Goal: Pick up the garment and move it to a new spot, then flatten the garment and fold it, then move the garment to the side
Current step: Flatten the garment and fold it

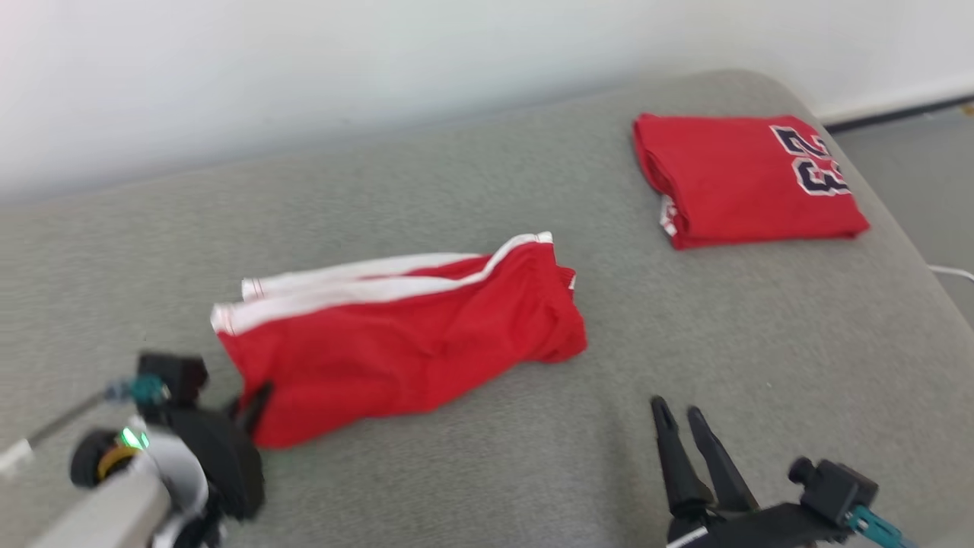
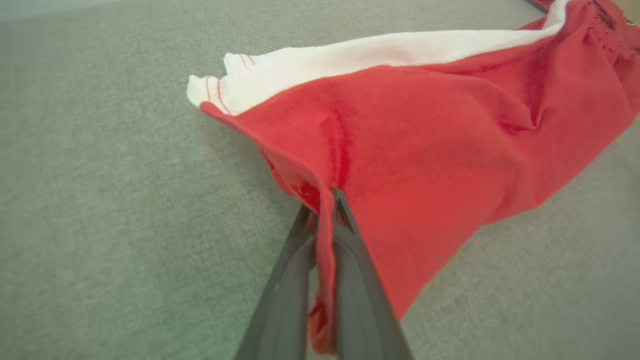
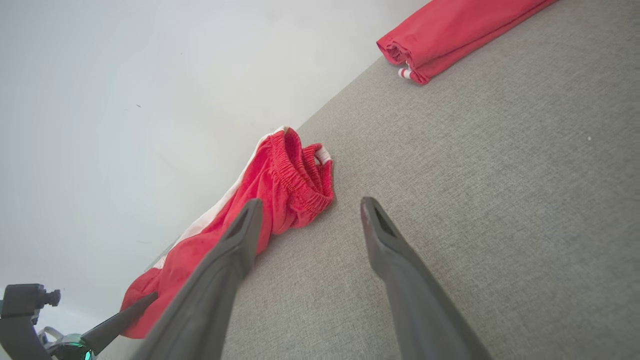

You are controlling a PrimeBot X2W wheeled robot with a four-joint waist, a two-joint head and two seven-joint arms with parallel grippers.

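Note:
The garment (image 1: 396, 342) is a pair of red shorts with white side stripes, lying crumpled on the grey cushioned surface (image 1: 456, 472). My left gripper (image 1: 255, 403) is at its lower left corner, shut on a fold of the red cloth; the left wrist view shows the garment (image 2: 425, 150) pinched between the two fingers of that gripper (image 2: 325, 200). My right gripper (image 1: 679, 411) hovers open above the surface, right of the shorts and apart from them. In the right wrist view the right gripper (image 3: 307, 202) points toward the garment's waistband end (image 3: 290, 185).
A folded red jersey (image 1: 746, 179) with a dark number lies at the far right of the surface, also seen as a folded red jersey (image 3: 450, 35). A pale wall (image 1: 304, 68) runs behind. The surface's right edge drops to the floor (image 1: 913, 160).

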